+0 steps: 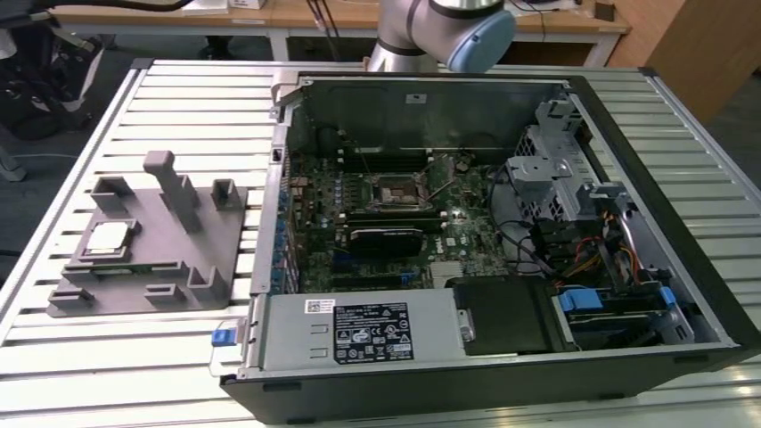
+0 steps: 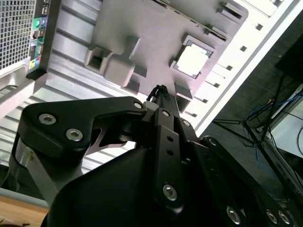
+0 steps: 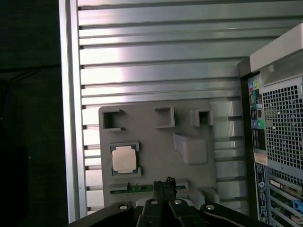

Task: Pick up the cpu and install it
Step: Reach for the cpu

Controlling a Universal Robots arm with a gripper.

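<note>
One small chip carries most of the risk here: the cpu (image 3: pixel 124 158), a flat square with a bright, smooth metal lid and a dark green rim, lies in a shallow pocket of the grey tray (image 3: pixel 156 137), below the hand (image 3: pixel 164 183), a little to one side of its tip and well apart from it. We see the hand closed and holding nothing, its dark linked arms meeting at a narrow tip in both wrist views. We judge that a descent with the hand closed would press on the lid instead of straddling it. The chip is thin and slick and shows little edge above the pocket, so a grip could slip or tilt it. The tray looks like matte moulded plastic, and its upright posts (image 1: pixel 160 178) could snag the hand. It might also slide on the ribbed metal tabletop (image 1: pixel 155 89). Far from the hand, inside the open computer case (image 1: pixel 666 178), the dark square socket (image 1: pixel 391 190) sits on a crowded green board. We think a chip set down crooked there could damage it.
</note>
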